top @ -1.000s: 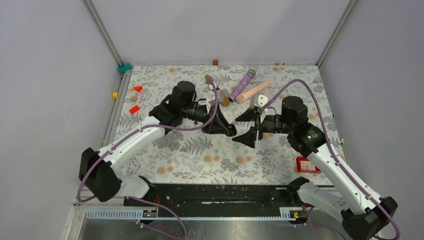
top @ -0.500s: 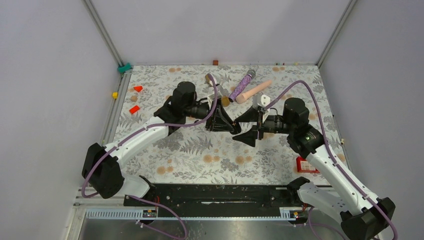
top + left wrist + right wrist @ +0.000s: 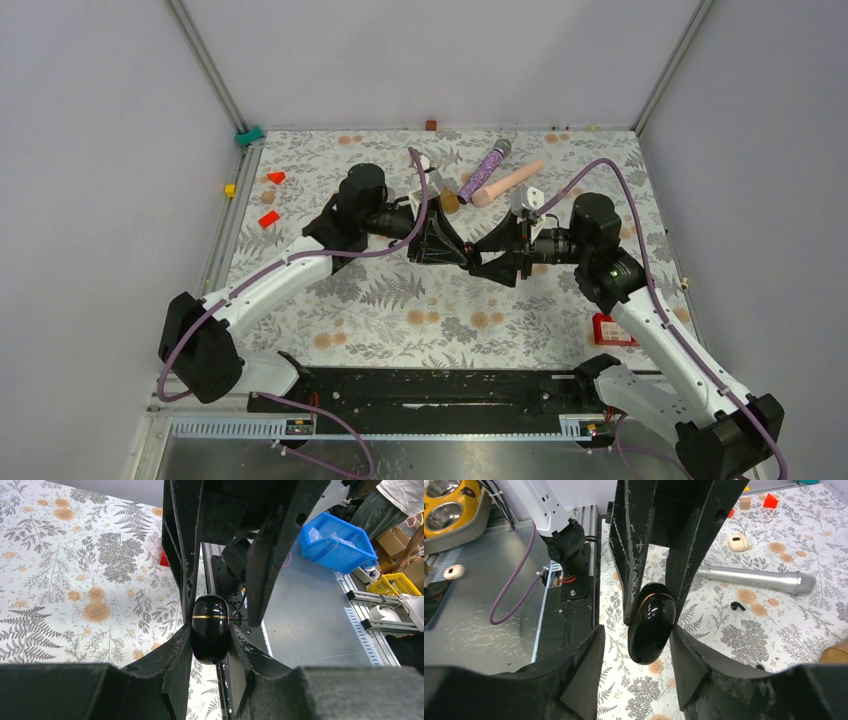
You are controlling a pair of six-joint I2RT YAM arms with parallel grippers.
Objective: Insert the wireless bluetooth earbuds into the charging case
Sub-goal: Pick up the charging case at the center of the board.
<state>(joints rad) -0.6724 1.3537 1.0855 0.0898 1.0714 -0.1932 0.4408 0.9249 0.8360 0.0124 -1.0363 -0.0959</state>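
Pale grey walls (image 3: 420, 60) around a floral-patterned table (image 3: 400, 330)

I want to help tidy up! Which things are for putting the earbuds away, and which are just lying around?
For the job: black charging case, gripped in the left end effector; tiny black earbud.

Just lying about: purple microphone, pink microphone, silver microphone, red blocks, beige case.

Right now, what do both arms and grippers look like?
The left arm and right arm have white links with black joints and bases. A purple cable loops along each. The left gripper and right gripper are black, with two wedge-shaped, scuffed fingers.
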